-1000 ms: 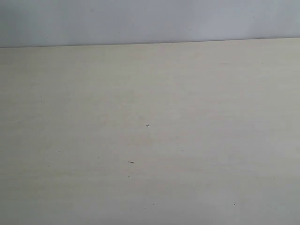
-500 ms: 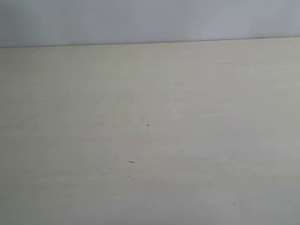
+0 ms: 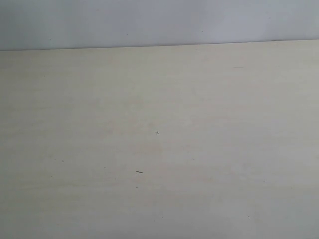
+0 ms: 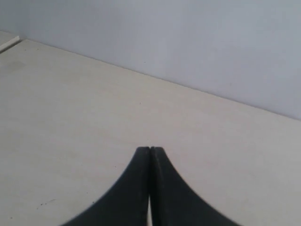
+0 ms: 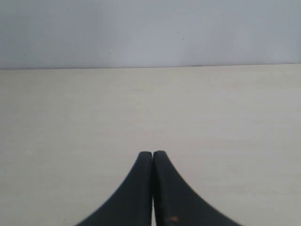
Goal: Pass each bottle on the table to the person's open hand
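Neither of my claws shows in the exterior view. Only the wide, pale cream-beige tabletop (image 3: 209, 124) fills it, running back to a plain grey-white wall (image 3: 149, 22), with a small dark speck (image 3: 157, 133) near its middle and a short dark fleck (image 3: 139, 172) nearer the camera. No plastic drink bottle stands anywhere on it, and no person's open hand reaches in.

From the left wrist view, my black left claw (image 4: 150, 149) has its two jaws pressed together tip to tip, gripping nothing (not a sliver of gap at the tips). Ahead lies plain tabletop up to the wall, with no bottle and no hand.

From the right wrist view, my black right claw (image 5: 153, 153) is likewise closed on nothing and points squarely at the table's far edge.

So the relation my next move hangs on cannot be read: which way a bottle lies from either claw, how its long axis runs, which arm is nearer. I judge that the bottles either sit outside all three views or are all handed over; I cannot tell which.
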